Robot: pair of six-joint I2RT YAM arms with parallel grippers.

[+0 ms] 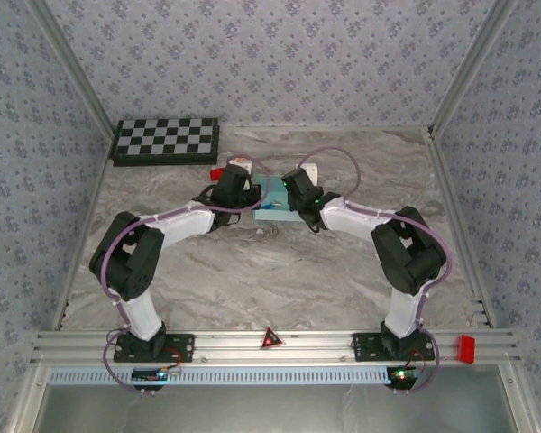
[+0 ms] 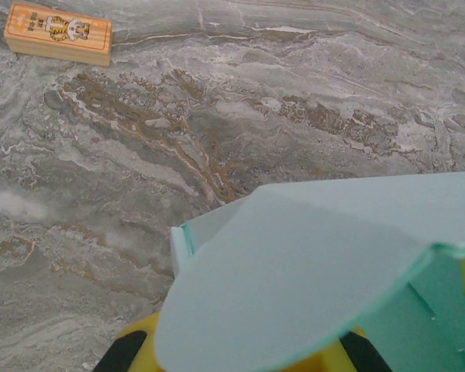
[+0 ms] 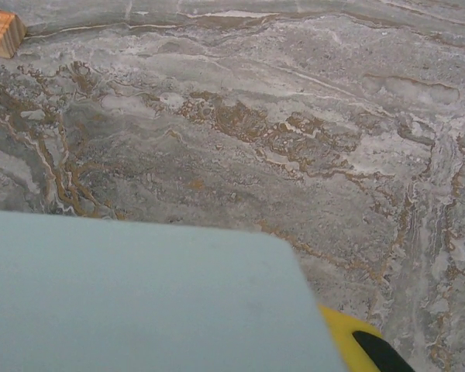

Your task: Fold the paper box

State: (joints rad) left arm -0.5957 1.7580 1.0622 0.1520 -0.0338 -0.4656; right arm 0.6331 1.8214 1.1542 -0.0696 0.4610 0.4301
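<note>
The paper box (image 1: 272,202), pale aqua card, lies at the middle of the marble table between both grippers. My left gripper (image 1: 242,191) is at the box's left side and my right gripper (image 1: 299,193) at its right side. In the left wrist view a broad rounded flap of the paper box (image 2: 294,279) lies over my shut jaws, and yellow fingers (image 2: 136,342) show under its edge. I cannot see whether any card is pinched. In the right wrist view a flat panel of the paper box (image 3: 139,298) hides my jaws, leaving one yellow finger (image 3: 347,332) showing.
A checkerboard (image 1: 167,140) lies at the back left. A wooden block (image 2: 58,32) with a printed label rests on the marble beyond the box, a small red piece (image 1: 216,172) beside it. Bare marble (image 1: 279,271) stretches between the box and the arm bases.
</note>
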